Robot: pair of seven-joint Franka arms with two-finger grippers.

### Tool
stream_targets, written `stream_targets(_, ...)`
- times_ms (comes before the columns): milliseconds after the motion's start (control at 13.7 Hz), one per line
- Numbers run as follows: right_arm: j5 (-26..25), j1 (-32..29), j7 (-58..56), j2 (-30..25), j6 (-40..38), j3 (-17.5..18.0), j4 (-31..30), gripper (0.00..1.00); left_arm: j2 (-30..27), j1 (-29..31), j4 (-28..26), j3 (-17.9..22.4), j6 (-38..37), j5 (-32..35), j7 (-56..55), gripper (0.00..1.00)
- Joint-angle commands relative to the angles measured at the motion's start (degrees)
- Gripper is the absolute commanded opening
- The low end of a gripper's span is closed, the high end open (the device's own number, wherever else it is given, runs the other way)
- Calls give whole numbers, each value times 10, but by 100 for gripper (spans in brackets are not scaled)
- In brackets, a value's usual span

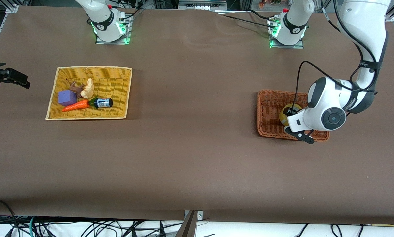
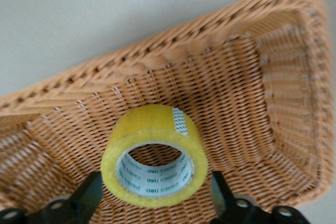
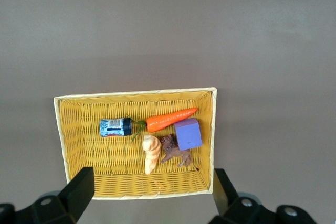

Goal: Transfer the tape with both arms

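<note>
The tape (image 2: 154, 153), a yellowish ring with a pale core, lies in the orange-brown wicker basket (image 1: 268, 108) at the left arm's end of the table. Part of the tape shows in the front view (image 1: 285, 116), beside the left hand. My left gripper (image 2: 155, 199) is open and above that basket and the tape. In the front view the left gripper (image 1: 295, 124) is partly hidden by the wrist. My right gripper (image 3: 152, 196) is open and empty, high over the yellow basket (image 3: 63, 129).
The yellow basket (image 1: 124, 85) at the right arm's end holds a carrot (image 1: 76, 105), a purple cube (image 1: 67, 97), a small bottle (image 1: 103, 103), a bread piece (image 1: 87, 89) and a brown toy animal (image 1: 74, 87). My black right gripper juts in at that end.
</note>
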Motion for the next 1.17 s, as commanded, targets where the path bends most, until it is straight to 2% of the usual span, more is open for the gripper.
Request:
stream_targets(0,11,2,-12,6,-4,-5,15,100,-42,-6,55,-16,-61,9,2,100)
stream_targets(364,11,1,-12,6,-4,-5,15,100,-105,1,147,-32,-95,7,2,100)
stream_targets(583,11,1,-12,6,-4,-5,15,100,-105,1,246,-28,-190,1,-16,100)
stream_targets(655,11,1,-12,6,-4,-5,15,100,-105,2,260,-26,-202,1,-36,100)
stream_targets(801,11,1,-12,6,-4,-5,15,100,-141,2,231,-4,-204,-25,-96,100)
stream_targets(874,11,1,-12,6,-4,-5,15,100,-174,-1,186,5,-199,-73,-137,100)
stream_targets(947,11,1,-12,6,-4,-5,15,100,-228,-5,119,19,-180,-96,-148,100)
stream_targets(1019,11,1,-12,6,-4,-5,15,100,-266,-18,62,24,-145,-94,-146,100)
stream_targets(1092,11,1,-12,6,-4,-5,15,100,-284,-31,37,38,-132,-94,-141,100)
